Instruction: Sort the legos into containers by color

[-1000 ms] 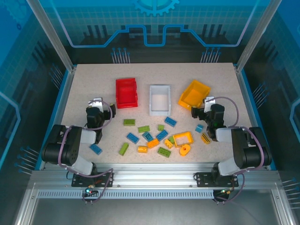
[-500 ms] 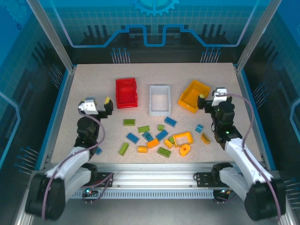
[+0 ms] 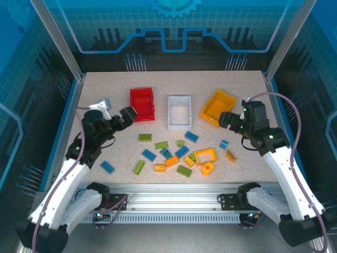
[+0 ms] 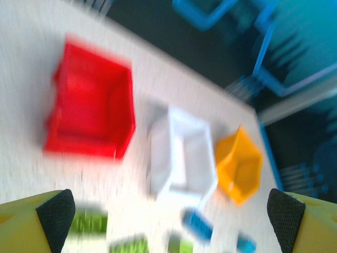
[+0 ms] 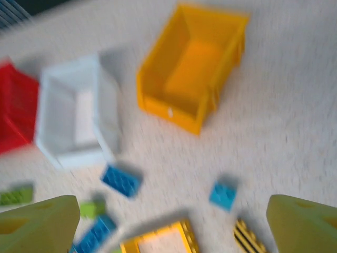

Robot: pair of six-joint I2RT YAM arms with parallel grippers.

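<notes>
Speckled table [image 3: 105, 84] lies beneath both jaws, wide open, empty.

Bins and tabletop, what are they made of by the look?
The red bin, white bin and yellow bin: likely moulded plastic; solid even colour, thin walls, slight gloss. The tabletop: matte, beige with fine speckle; perhaps laminate or stone-look board, the pictures leave it open.

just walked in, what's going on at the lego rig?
Sorting hasn't started. The legos lie scattered on the table in front of the red bin, white bin and yellow bin, and all three bins look empty. The left gripper hovers open beside the red bin. The right gripper hovers open beside the yellow bin. Neither holds a brick.
</notes>
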